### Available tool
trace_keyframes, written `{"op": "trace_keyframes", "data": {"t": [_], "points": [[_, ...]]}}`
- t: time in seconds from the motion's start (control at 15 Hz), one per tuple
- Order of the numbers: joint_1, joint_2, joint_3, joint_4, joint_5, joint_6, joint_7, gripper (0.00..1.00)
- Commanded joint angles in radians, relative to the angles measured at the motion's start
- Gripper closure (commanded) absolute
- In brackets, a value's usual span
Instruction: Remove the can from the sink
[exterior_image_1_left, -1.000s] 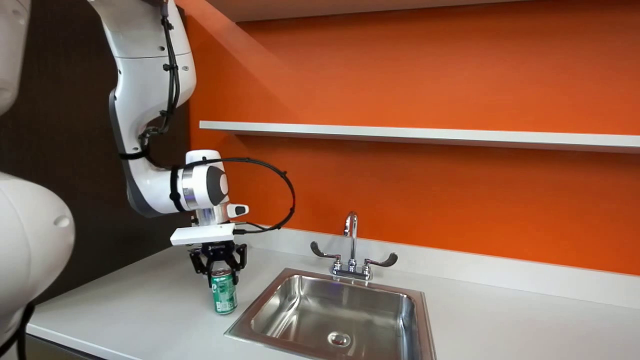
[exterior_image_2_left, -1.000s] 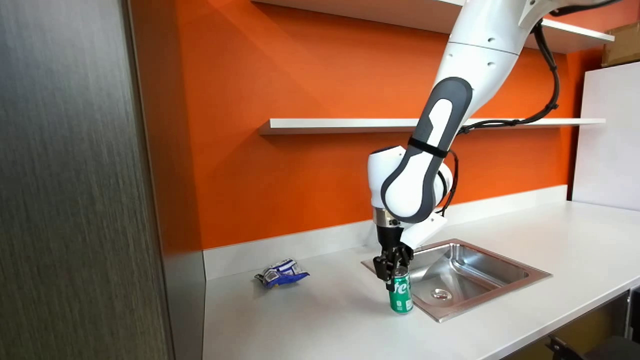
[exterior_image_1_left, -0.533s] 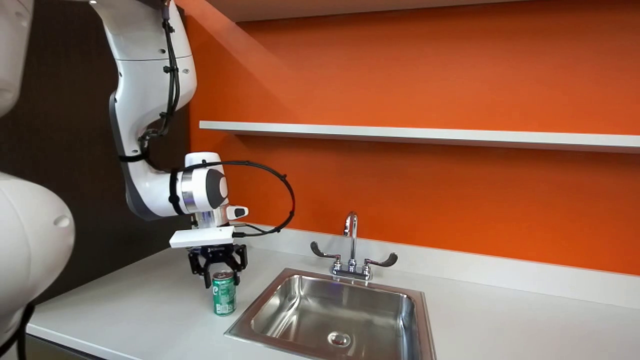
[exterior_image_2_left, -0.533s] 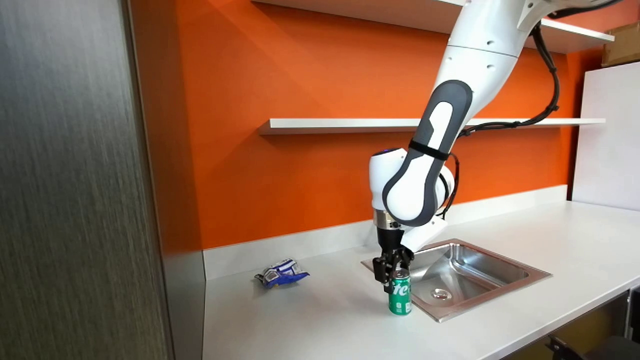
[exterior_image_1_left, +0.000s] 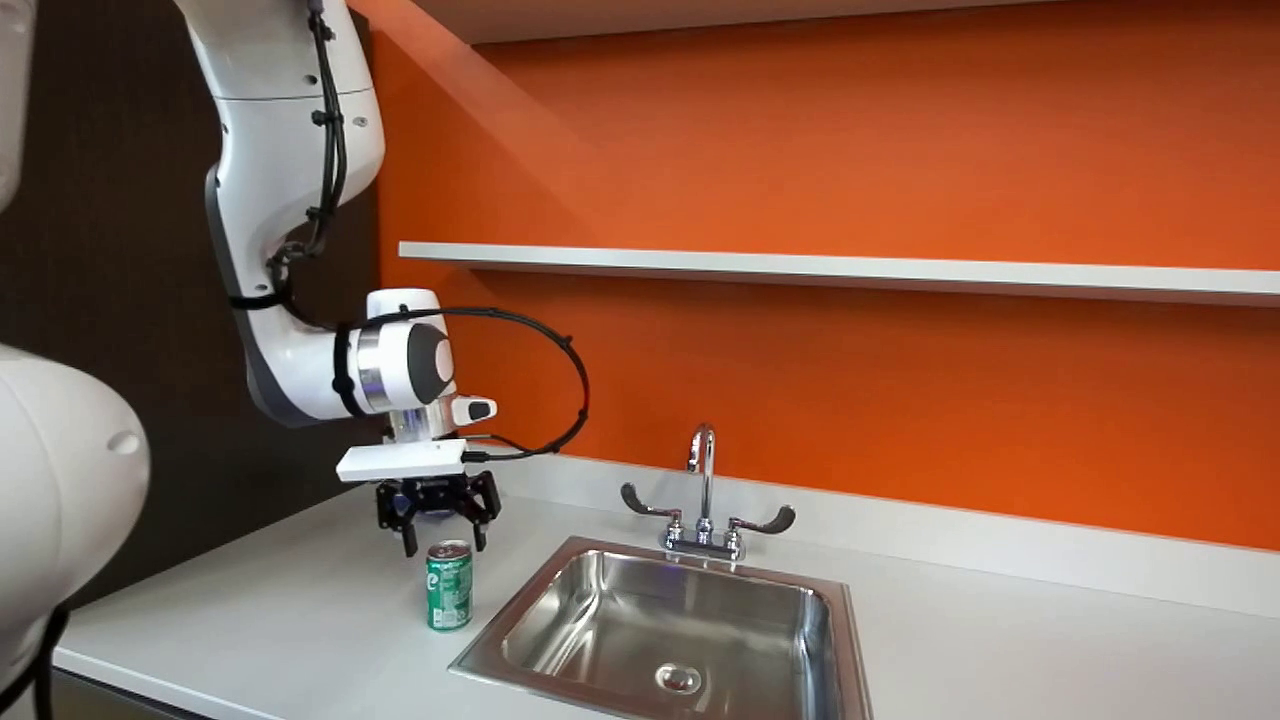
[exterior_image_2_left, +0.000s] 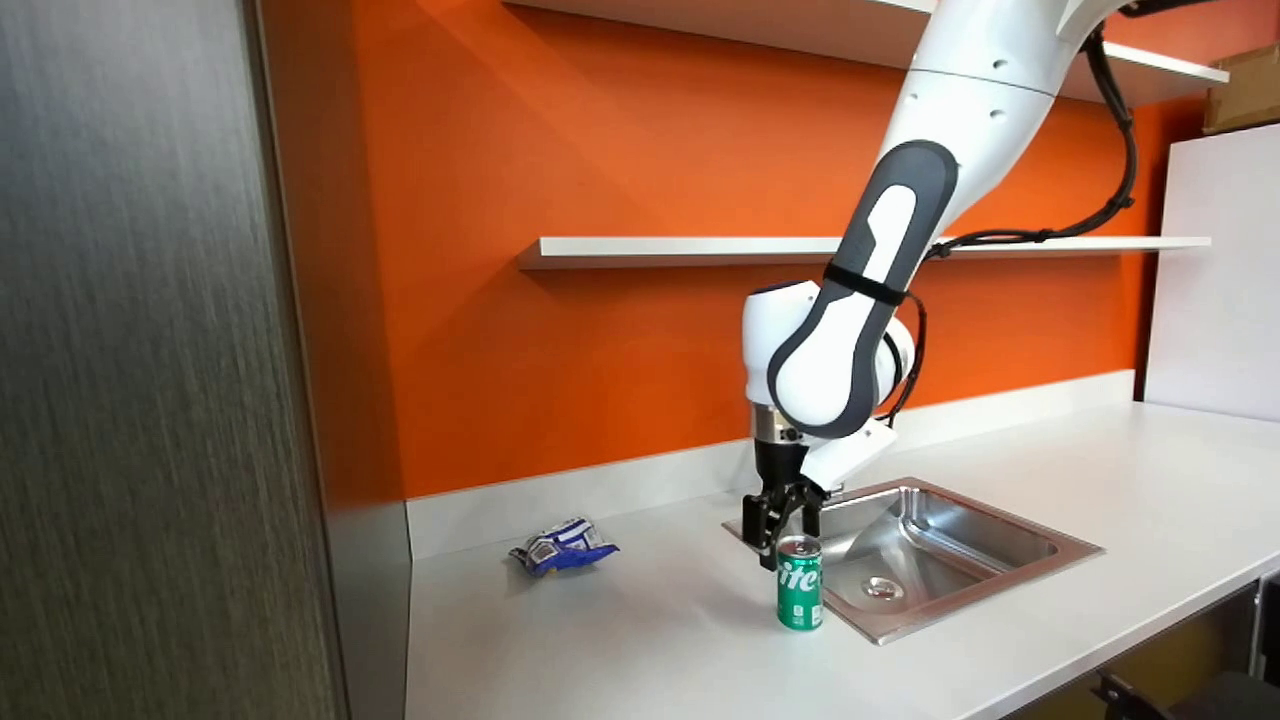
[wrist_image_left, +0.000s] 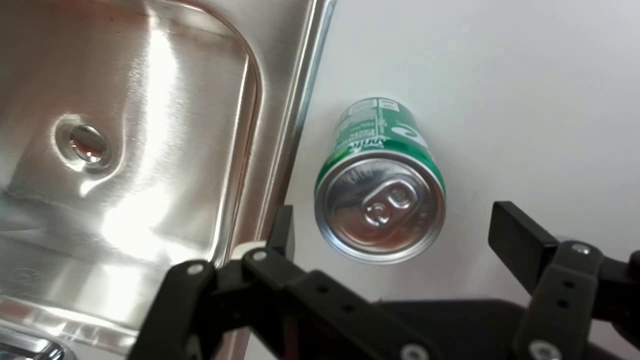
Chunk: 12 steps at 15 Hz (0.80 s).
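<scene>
Along the white countertop (exterior_image_2_left: 560, 650), from the left of an exterior view, a crumpled blue packet (exterior_image_2_left: 563, 547) is lying well apart from the gripper. Next, the gripper (exterior_image_1_left: 445, 543) is hanging near the top of the green can (exterior_image_1_left: 450, 590), its jaws standing wide apart and clamping nothing; that gap is presumably serving to free the can without tipping it. The can is standing upright on the countertop, outside the sink (exterior_image_1_left: 525, 600) and near its rim without touching, probably because this level patch is offering a steady footing close by. Further right, the sink is lying set into the countertop, and the chrome faucet (exterior_image_1_left: 707, 490) is rising behind it. With the can already out, the removal is looking done, and withdrawal is likely next.

Compared with half a second earlier, the gripper is riding higher and its jaws are spreading wider; in an exterior view the tips are showing about level with the can's top rather than reaching down beside its wall. The can is keeping its place.
</scene>
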Motion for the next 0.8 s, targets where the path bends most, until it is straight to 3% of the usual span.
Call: {"op": "trace_keyframes", "data": {"t": [0.0, 0.27, 0.73], "points": [[-0.004, -0.146, 0.008, -0.071, 0.014, -0.050, 0.049, 0.00], [-0.024, -0.260, 0.029, -0.126, 0.094, -0.103, 0.049, 0.00], [-0.056, -0.483, 0.035, -0.223, 0.231, -0.299, 0.095, 0.00]]}}
